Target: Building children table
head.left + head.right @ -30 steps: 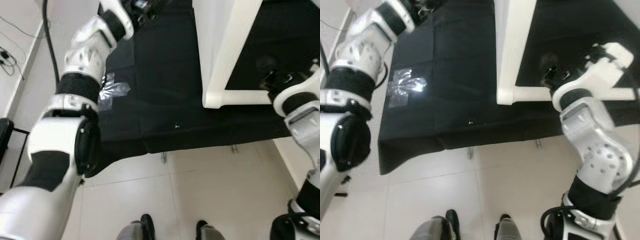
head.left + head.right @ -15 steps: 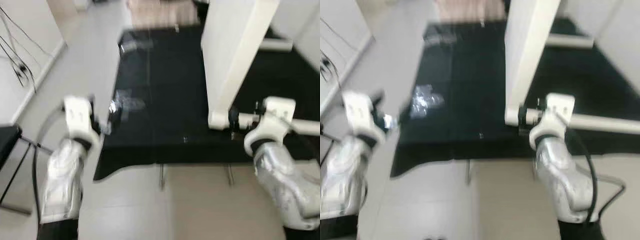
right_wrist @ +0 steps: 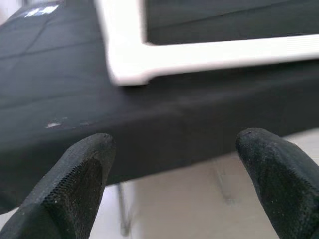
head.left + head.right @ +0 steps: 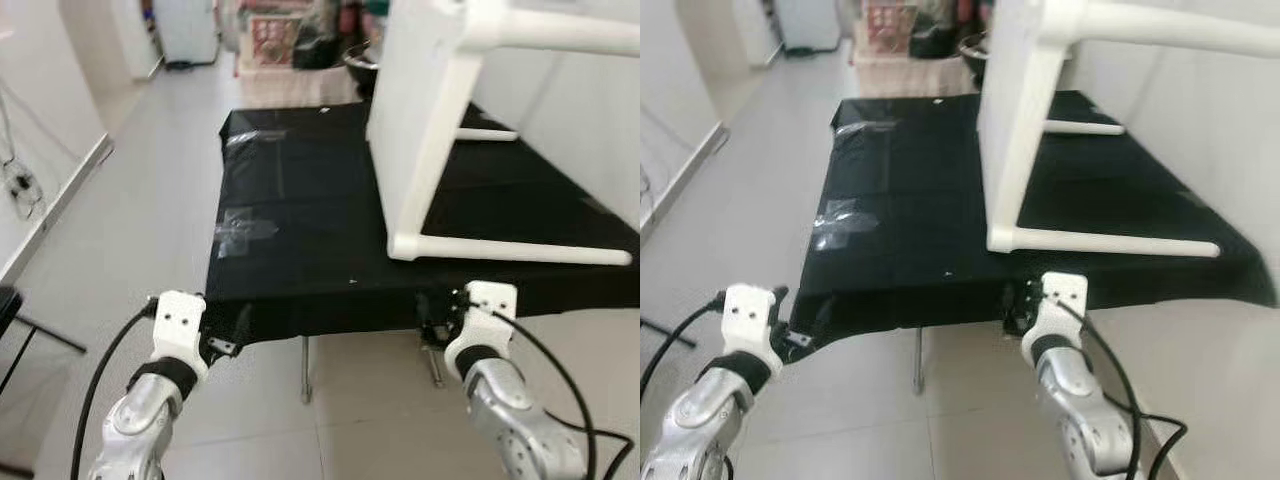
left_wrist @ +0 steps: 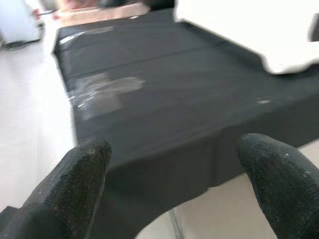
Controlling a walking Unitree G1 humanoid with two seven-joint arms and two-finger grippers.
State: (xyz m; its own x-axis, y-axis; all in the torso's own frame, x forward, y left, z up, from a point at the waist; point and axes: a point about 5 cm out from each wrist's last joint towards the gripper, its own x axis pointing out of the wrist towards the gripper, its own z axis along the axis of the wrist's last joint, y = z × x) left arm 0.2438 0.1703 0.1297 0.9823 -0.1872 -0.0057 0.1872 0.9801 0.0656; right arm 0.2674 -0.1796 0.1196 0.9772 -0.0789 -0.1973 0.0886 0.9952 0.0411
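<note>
We note a smooth white children's table (image 4: 430,130) tipped on its side at the black-clothed bench's (image 4: 300,220) right edge; crinkled clear plastic (image 4: 243,228) left. Both grippers, left (image 5: 169,189) and right (image 3: 172,174), spread wide, empty, before the front edge over pale tiled floor (image 4: 130,170).

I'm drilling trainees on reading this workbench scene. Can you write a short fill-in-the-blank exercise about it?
1. The white table frame rests on a work surface draped with a ____ cloth.
2. The fingers of the left tool are spread ____.
3. The right tool holds ____.
4. A crinkled piece of clear ____ lies on the cloth.

Missing words: black; open; nothing; plastic
</note>
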